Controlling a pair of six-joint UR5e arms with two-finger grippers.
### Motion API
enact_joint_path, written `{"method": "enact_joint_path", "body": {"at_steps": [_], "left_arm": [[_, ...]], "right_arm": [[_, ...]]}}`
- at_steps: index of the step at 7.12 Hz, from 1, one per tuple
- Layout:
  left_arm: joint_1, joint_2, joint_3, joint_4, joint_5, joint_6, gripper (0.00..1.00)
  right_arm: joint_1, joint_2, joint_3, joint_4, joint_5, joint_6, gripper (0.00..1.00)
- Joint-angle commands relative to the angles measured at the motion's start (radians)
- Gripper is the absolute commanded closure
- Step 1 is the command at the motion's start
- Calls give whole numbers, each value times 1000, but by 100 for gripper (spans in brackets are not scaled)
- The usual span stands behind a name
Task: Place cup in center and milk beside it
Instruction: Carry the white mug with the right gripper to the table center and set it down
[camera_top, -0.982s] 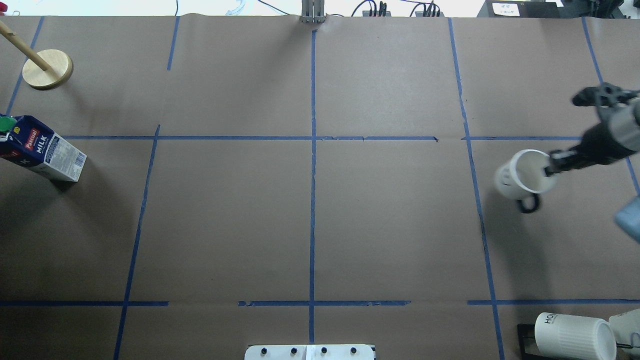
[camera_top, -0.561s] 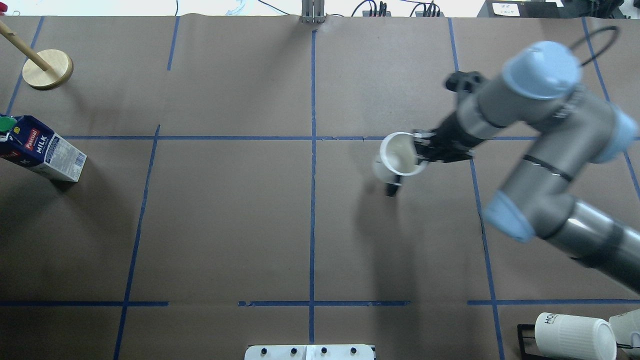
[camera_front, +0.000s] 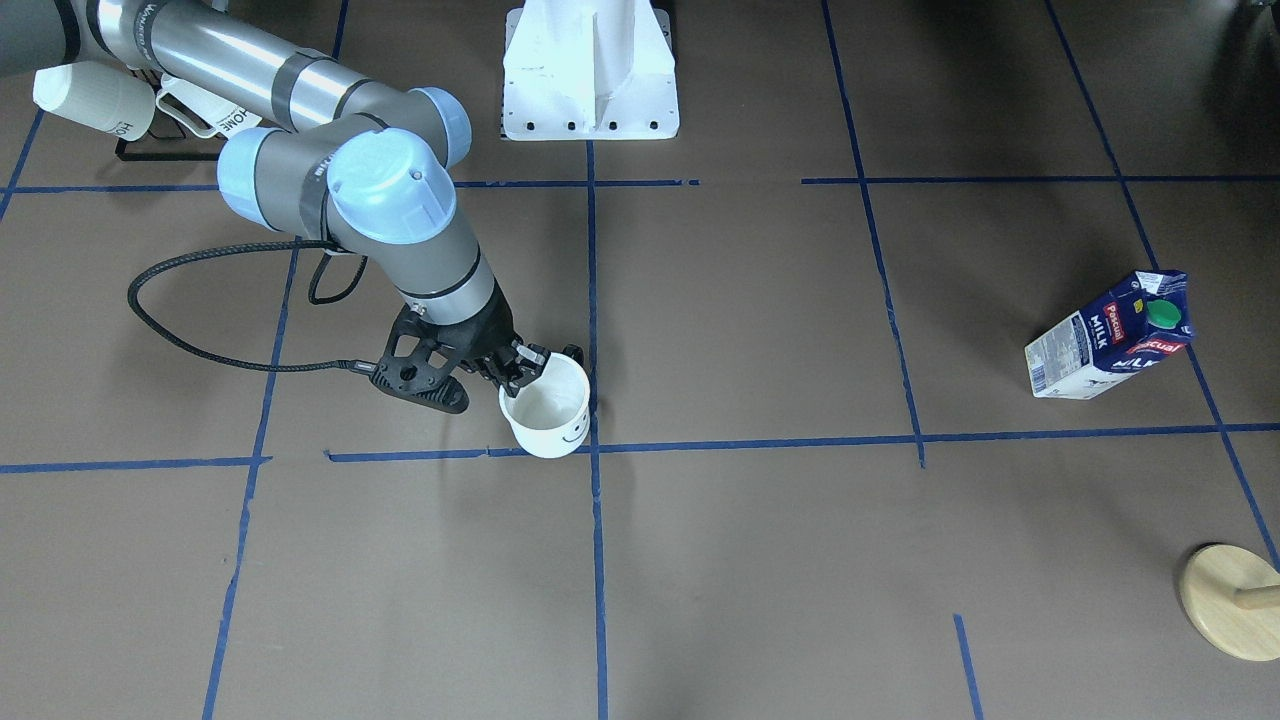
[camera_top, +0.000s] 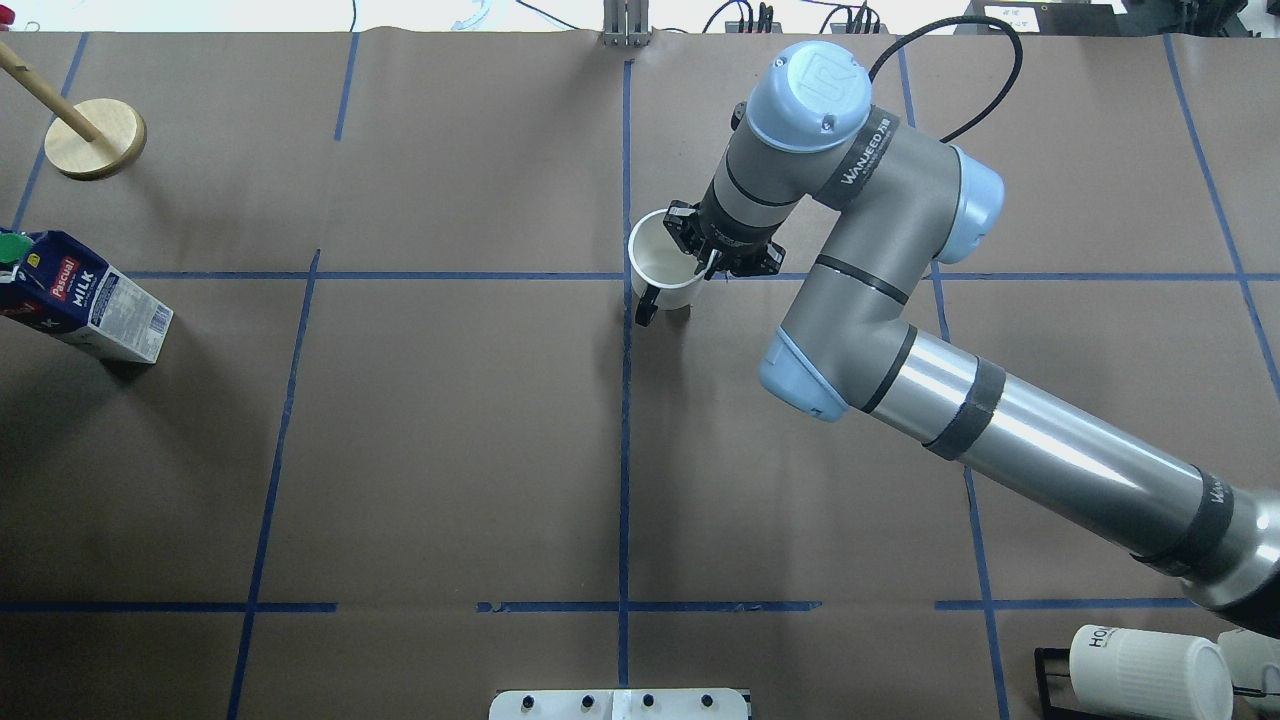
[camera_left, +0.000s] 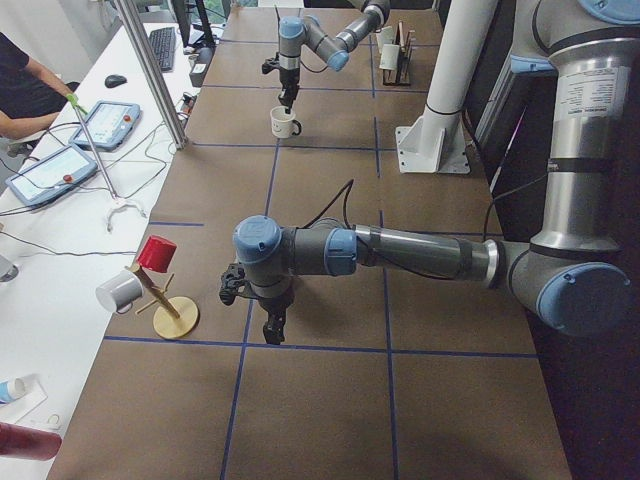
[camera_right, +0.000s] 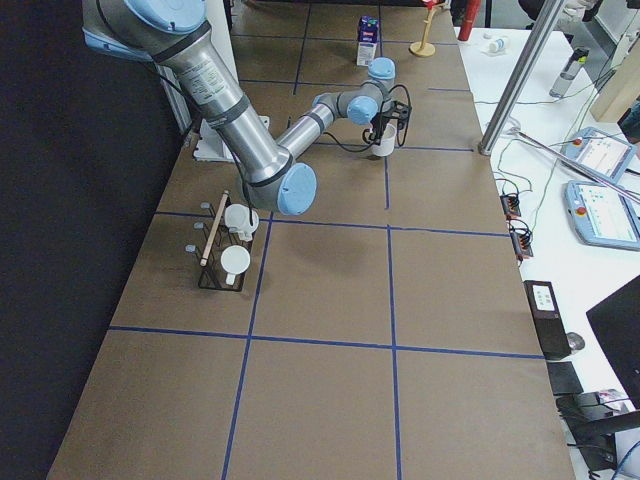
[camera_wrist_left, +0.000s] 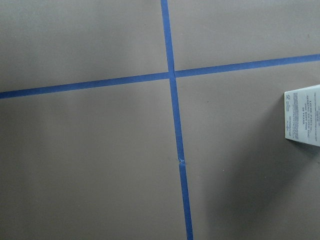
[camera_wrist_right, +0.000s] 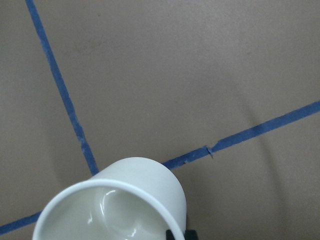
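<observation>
The cup (camera_top: 662, 268), white with a black smiley (camera_front: 570, 435) and a dark handle, is at the middle tape cross. My right gripper (camera_top: 703, 258) is shut on its rim, one finger inside. The cup is at or just above the paper; I cannot tell which. It also shows in the right wrist view (camera_wrist_right: 120, 200) and the front view (camera_front: 548, 408). The milk (camera_top: 85, 300) stands far left, upright, its printed side at the edge of the left wrist view (camera_wrist_left: 302, 116). My left gripper (camera_left: 272, 325) shows only in the exterior left view; I cannot tell whether it is open or closed.
A wooden mug tree base (camera_top: 95, 138) stands at the far left corner. A black rack with ribbed "HOME" mugs (camera_top: 1150, 670) sits near right. The white robot mount (camera_front: 590, 70) is at the near middle edge. Blue tape lines grid the brown paper.
My right arm has swung left, carrying the cup from the right side of the table to the middle tape cross. The milk has not moved.
</observation>
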Motion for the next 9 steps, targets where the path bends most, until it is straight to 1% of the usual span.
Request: {"method": "enact_joint_path", "body": {"at_steps": [1, 4, 5, 6, 7, 8, 9], "left_arm": [[0, -2, -1, -1, -16, -1, 0], [0, -2, -12, -1, -16, -3, 0], [0, -2, -12, -1, -16, -1, 0], [0, -2, -18, -1, -18, -1, 0], [2, -3, -39, -1, -18, -1, 0], [8, -5, -64, -1, -19, -1, 0], [38, -12, -96, 1, -52, -27, 0]], "right_arm": [[-15, 5, -17, 11, -8, 3, 94], [-29, 7, -17, 27, -8, 9, 93], [-37, 7, -17, 28, -8, 9, 84], [-46, 4, -17, 51, -10, 9, 68], [-48, 5, -17, 53, -8, 9, 17], [-46, 2, -8, 54, -3, 11, 1], [-28, -4, 24, 48, 15, 3, 0]]}}
